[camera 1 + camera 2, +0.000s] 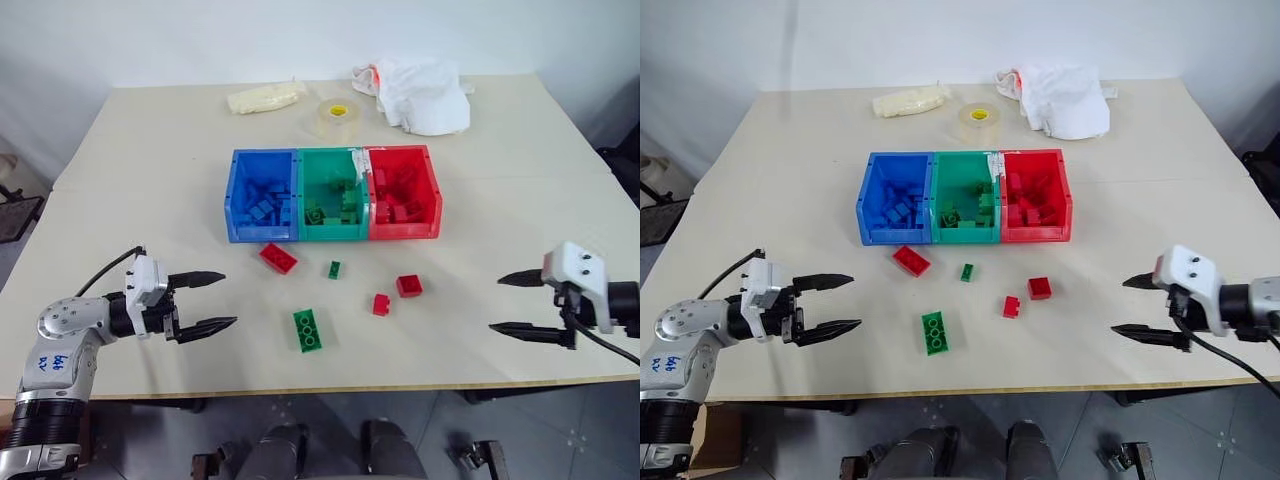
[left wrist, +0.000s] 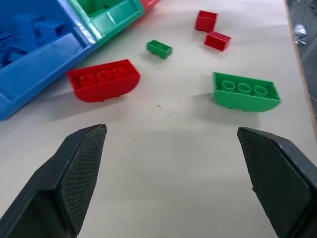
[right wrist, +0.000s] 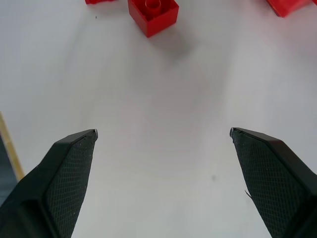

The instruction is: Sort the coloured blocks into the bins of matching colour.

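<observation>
Three joined bins sit mid-table: blue bin [image 1: 262,196], green bin [image 1: 332,195] and red bin [image 1: 403,192], each already holding bricks of its own colour. Five bricks lie loose on the table [image 1: 150,150] in front of them. A long red brick [image 1: 278,258] is nearest the blue bin's front lip, a tiny green brick [image 1: 334,269] lies just beyond it in front of the green bin, and two small red bricks [image 1: 408,285] [image 1: 381,304] sit close together below the red bin. A long green brick [image 1: 308,331] lies nearest the table's front edge.

The left gripper [image 1: 208,301] hovers low over the table's left side, its fingers spread wide with nothing between them, aimed toward the loose bricks and well short of them. The right gripper [image 1: 518,303] hangs over the right side, likewise wide apart and empty, pointing inward toward the small red bricks.

At the far edge lie a tape roll [image 1: 338,118], a white cloth [image 1: 420,94] and a pale bag [image 1: 263,98].
</observation>
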`<state>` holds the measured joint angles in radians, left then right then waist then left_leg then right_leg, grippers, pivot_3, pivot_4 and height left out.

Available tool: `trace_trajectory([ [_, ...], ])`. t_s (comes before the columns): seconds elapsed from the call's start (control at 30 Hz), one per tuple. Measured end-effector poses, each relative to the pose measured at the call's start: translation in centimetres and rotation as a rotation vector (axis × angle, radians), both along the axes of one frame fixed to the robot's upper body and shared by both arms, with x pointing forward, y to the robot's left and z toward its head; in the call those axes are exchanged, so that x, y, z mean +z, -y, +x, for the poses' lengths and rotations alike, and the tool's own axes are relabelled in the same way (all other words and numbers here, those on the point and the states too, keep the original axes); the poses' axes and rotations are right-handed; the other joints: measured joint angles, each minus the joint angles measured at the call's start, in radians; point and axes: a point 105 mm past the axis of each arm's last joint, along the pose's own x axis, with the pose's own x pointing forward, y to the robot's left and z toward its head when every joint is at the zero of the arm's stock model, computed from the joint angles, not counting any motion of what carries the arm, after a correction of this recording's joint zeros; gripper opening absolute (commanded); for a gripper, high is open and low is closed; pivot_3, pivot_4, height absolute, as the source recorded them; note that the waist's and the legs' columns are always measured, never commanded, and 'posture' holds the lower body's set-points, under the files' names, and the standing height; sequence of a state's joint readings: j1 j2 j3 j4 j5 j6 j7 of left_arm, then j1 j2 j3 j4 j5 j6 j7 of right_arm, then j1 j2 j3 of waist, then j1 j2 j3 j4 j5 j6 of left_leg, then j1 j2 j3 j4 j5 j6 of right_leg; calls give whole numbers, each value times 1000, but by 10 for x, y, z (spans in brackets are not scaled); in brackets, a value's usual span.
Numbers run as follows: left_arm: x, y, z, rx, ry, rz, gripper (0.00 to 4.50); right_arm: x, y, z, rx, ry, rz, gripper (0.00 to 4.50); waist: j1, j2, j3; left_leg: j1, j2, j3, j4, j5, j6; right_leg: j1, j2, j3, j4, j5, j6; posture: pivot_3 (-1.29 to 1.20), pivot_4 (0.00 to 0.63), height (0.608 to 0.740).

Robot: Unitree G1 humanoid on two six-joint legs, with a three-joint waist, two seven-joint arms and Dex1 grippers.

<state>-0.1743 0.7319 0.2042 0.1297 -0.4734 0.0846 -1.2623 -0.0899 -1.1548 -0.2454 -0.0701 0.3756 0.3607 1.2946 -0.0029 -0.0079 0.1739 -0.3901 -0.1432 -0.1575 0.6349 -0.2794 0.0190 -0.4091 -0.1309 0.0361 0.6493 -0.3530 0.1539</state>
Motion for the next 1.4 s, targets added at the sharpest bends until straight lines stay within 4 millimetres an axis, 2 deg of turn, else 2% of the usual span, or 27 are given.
trace_trajectory([
  [0.17,-3,0,-7,7,-7,-56,4486,-1,-12,4,28,-32,-1,4500,-1,0,0,1,1,1,1,-1,0,-1,0,0,2,0,0,0,150,740],
  [0.37,0,5,-20,-14,10,-92,4486,3,-54,23,173,-21,0,4500,1,0,0,1,2,3,3,-3,0,-1,0,0,2,0,0,0,150,740],
  [0.53,-2,3,-30,-7,4,-116,4486,-9,-81,47,269,-20,-5,4500,-1,0,0,1,2,3,5,-5,0,-1,0,-1,3,0,0,0,150,740],
  [0.8,0,5,-43,8,23,-113,4486,-30,-101,70,344,-24,-9,4500,0,0,0,0,3,3,10,-8,1,0,1,-3,4,0,0,0,150,740],
  [0.9,-2,4,-46,22,15,-116,4500,-38,-101,73,356,-39,-14,3867,1,0,0,0,3,3,11,-8,1,0,1,-3,4,0,0,0,150,740],
  [1.13,-1,4,-45,31,24,-118,4500,-38,-102,77,377,-20,-11,1491,0,0,0,0,3,3,11,-8,0,0,1,-3,4,0,0,0,150,740],
  [1.27,4,1,-41,38,49,-121,4500,-30,-104,80,348,11,19,1471,-1,0,0,0,3,3,11,-8,0,0,1,-2,4,0,0,0,150,740],
  [1.4,9,-2,-31,39,77,-131,4500,1,-114,87,289,112,126,1471,-1,0,0,0,3,3,11,-8,0,-1,1,-2,5,0,0,0,150,740],
])
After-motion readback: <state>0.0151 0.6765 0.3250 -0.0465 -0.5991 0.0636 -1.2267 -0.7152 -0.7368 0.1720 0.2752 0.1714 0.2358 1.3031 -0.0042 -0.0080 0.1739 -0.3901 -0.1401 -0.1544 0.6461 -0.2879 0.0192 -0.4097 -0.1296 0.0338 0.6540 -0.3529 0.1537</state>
